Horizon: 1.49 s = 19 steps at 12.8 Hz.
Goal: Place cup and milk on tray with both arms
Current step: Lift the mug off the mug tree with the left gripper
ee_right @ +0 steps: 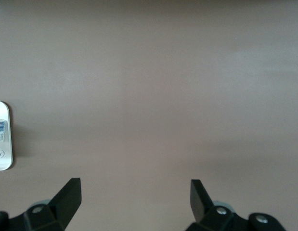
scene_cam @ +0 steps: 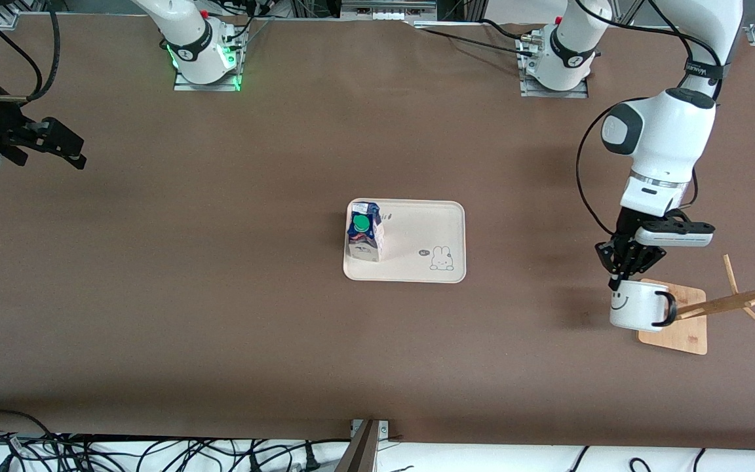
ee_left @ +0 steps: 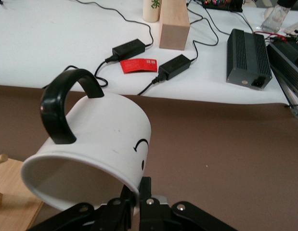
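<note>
The white cup (scene_cam: pixel 636 305) with a smiley face and a black handle hangs tilted in the air over the edge of a wooden rack base, toward the left arm's end of the table. My left gripper (scene_cam: pixel 617 283) is shut on its rim; in the left wrist view the rim of the cup (ee_left: pixel 105 139) sits pinched in the left gripper (ee_left: pixel 139 190). The milk (scene_cam: pixel 364 233) stands upright on the cream tray (scene_cam: pixel 417 223) at mid-table, at the tray's end toward the right arm. My right gripper (scene_cam: pixel 76 154) waits open over bare table; the right gripper (ee_right: pixel 135 185) holds nothing.
A wooden rack with a square base (scene_cam: pixel 679 334) and slanted pegs (scene_cam: pixel 744 301) stands by the cup, one peg close to the handle. A corner of the tray (ee_right: pixel 4 161) shows in the right wrist view. Cables and power bricks (ee_left: pixel 175 67) lie off the table's near edge.
</note>
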Each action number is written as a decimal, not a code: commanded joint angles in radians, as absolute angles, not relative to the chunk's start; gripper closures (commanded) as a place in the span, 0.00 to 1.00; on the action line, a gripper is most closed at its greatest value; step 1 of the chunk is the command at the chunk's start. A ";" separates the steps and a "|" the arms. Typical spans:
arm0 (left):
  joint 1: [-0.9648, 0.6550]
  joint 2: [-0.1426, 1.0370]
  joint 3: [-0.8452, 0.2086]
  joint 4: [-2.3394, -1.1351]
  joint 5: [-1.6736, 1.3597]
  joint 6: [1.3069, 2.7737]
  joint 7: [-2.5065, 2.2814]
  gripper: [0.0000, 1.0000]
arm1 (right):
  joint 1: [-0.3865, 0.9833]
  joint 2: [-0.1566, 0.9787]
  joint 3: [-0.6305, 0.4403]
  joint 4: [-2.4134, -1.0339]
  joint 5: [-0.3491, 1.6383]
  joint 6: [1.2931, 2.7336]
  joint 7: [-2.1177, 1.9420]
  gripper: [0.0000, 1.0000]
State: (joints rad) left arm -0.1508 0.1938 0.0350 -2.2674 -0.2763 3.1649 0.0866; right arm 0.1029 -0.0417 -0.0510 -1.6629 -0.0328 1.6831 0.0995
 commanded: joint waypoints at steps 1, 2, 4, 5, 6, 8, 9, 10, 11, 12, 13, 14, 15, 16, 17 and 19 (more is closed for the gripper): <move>-0.153 0.137 0.038 -2.257 -0.270 2.974 0.115 1.00 | 0.097 -0.037 -0.044 -1.644 -0.020 1.677 0.104 0.00; -0.153 0.132 0.041 -2.237 -0.270 2.898 0.115 1.00 | 0.097 -0.035 -0.044 -1.644 -0.021 1.677 0.104 0.00; -0.150 0.133 0.044 -2.159 -0.268 2.727 0.114 1.00 | 0.100 -0.037 -0.043 -1.644 -0.020 1.678 0.104 0.00; -0.146 0.136 0.048 -2.111 -0.261 2.645 0.112 1.00 | 0.101 -0.035 -0.041 -1.644 -0.020 1.678 0.104 0.00; -0.143 0.137 0.060 -2.067 -0.218 2.567 0.112 1.00 | 0.103 -0.037 -0.040 -1.644 -0.020 1.678 0.104 0.00; -0.147 0.144 0.066 -1.979 -0.061 2.359 0.109 1.00 | 0.104 -0.037 -0.038 -1.644 -0.020 1.677 0.104 0.00; -0.153 0.150 0.061 -1.930 0.057 2.254 0.092 1.00 | 0.104 -0.037 -0.038 -1.644 -0.020 1.677 0.104 0.00; -0.158 0.152 0.049 -1.907 0.122 2.176 0.051 1.00 | 0.104 -0.037 -0.040 -1.644 -0.020 1.677 0.104 0.00; -0.158 0.152 0.028 -1.895 0.127 2.130 0.026 1.00 | 0.103 -0.037 -0.041 -1.644 -0.020 1.675 0.104 0.00; -0.163 0.153 0.020 -1.890 0.123 2.116 0.011 1.00 | 0.103 -0.037 -0.041 -1.644 -0.020 1.672 0.104 0.00; -0.182 0.184 0.015 -1.867 0.170 2.115 0.035 1.00 | 0.103 -0.037 -0.040 -1.644 -0.020 1.672 0.104 0.00; -0.187 0.204 0.014 -1.835 0.225 2.094 0.069 1.00 | 0.104 -0.037 -0.038 -1.644 -0.020 1.672 0.104 0.00; -0.189 0.207 0.012 -1.835 0.210 2.062 0.054 1.00 | 0.104 -0.037 -0.038 -1.644 -0.020 1.674 0.104 0.00; -0.189 0.209 0.011 -1.835 0.166 2.045 0.013 1.00 | 0.104 -0.037 -0.038 -1.644 -0.020 1.674 0.104 0.00; -0.189 0.212 0.011 -1.826 0.111 2.004 -0.003 1.00 | 0.104 -0.037 -0.038 -1.644 -0.020 1.672 0.104 0.00; -0.207 0.238 -0.001 -1.821 0.048 1.930 -0.052 1.00 | 0.103 -0.037 -0.041 -1.644 -0.020 1.672 0.104 0.00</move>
State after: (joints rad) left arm -0.1893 0.2070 0.0084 -1.8587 0.0945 1.9952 0.0001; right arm 0.1061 -0.0417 -0.0419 -1.6622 -0.0323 1.6827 0.0995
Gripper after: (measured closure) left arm 0.916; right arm 0.000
